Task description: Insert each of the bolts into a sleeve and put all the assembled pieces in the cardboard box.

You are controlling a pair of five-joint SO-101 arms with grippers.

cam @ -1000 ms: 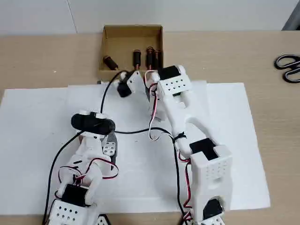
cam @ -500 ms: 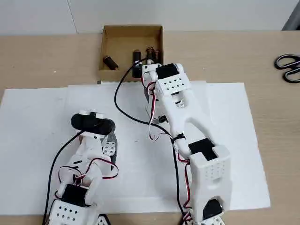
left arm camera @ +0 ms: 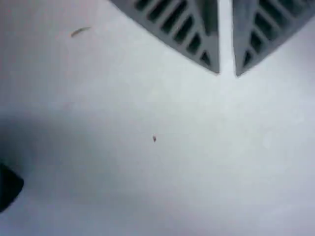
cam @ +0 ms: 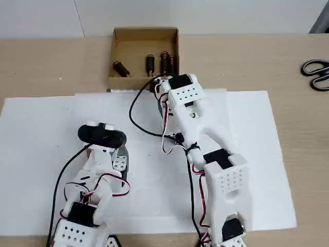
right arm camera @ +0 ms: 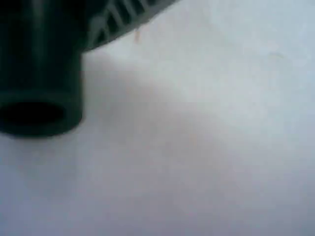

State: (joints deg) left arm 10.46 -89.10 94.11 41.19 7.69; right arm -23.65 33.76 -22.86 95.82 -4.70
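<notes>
The cardboard box [cam: 145,35] stands at the back of the table with several dark assembled pieces [cam: 149,63] lying in it. My right gripper [cam: 156,85] hangs just in front of the box's front wall, over the white paper, tucked under its own wrist. Close to the right wrist camera is a dark, hollow-ended cylinder [right arm camera: 39,110]; I cannot tell what it is. My left gripper [left arm camera: 227,73] points down at bare paper at the near left [cam: 122,157], shut with nothing between its fingers.
A white paper sheet [cam: 46,134] covers the middle of the wooden table. A pair of scissors [cam: 315,73] lies at the far right edge. Black and red cables [cam: 138,110] trail across the paper between the two arms.
The right arm's wrist swung from left of the box's front wall to right up against it, then drew back slightly toward me. The left arm has not moved.
</notes>
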